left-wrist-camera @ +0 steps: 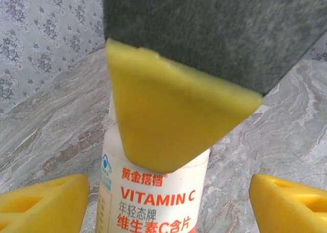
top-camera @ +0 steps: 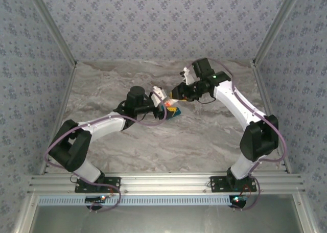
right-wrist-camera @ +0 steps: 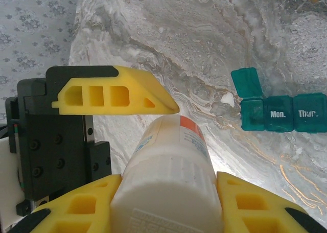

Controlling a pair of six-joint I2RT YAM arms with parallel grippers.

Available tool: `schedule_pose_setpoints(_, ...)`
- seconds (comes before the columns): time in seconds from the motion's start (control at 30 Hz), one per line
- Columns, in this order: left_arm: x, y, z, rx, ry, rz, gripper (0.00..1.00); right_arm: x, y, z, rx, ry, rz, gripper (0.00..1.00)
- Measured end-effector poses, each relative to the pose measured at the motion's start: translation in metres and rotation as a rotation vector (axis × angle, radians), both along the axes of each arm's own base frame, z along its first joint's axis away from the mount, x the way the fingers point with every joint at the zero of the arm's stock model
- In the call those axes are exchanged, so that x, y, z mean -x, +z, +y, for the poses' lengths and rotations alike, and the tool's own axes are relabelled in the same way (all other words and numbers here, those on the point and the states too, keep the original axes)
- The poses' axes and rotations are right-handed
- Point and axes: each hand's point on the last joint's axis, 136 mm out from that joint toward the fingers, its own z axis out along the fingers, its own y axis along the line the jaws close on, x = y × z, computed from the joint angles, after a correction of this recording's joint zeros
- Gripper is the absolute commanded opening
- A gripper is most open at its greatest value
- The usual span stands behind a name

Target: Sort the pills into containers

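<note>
Right pincer (right-wrist-camera: 168, 184) is clamped on the white cap (right-wrist-camera: 168, 212) end of the vitamin bottle (right-wrist-camera: 176, 141), fingers tight on both sides. Left pincer (left-wrist-camera: 168, 192) straddles the label part w/ fingers wide. Tabletop (left-wrist-camera: 265, 141) shows in the gaps, so it looks open, not squeezing.

Prob. reason for the two-arm setup: one end steadied, the other twisted, to get the cap off & reach the pills inside. That's a guess.

Box (right-wrist-camera: 278, 113) sits on the tabletop, off to one side of the bottle & apart from it. It's teal, see-through, w/ a row of compartments; "Mon." & "Thur." are readable. End compartment's lid (right-wrist-camera: 248, 82) stands open, the others look shut. The open one is prob. ready for the first drop; contents too small to tell.
</note>
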Motion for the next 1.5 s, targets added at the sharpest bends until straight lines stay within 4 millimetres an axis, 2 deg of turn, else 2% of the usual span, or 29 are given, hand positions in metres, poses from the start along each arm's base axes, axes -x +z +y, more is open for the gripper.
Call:
schedule_pose_setpoints(0.37,-0.004,-0.011,-0.001,-0.005,0.011,0.032,0.79,-0.004,0.012,-0.005,-0.06,-0.038,-0.004,0.28)
schedule_pose_setpoints(0.7,-0.009,0.002,-0.003,0.03,0.02,0.012,0.73,-0.006,0.009,-0.004,-0.069,-0.046,-0.003,0.28)
schedule_pose_setpoints(1.2,-0.012,0.005,-0.003,0.035,0.026,0.014,0.63,-0.004,0.01,-0.002,-0.073,-0.043,0.004,0.28)
schedule_pose_setpoints(1.5,-0.013,0.005,-0.003,0.035,0.028,0.015,0.62,-0.003,0.01,-0.001,-0.075,-0.046,0.011,0.28)
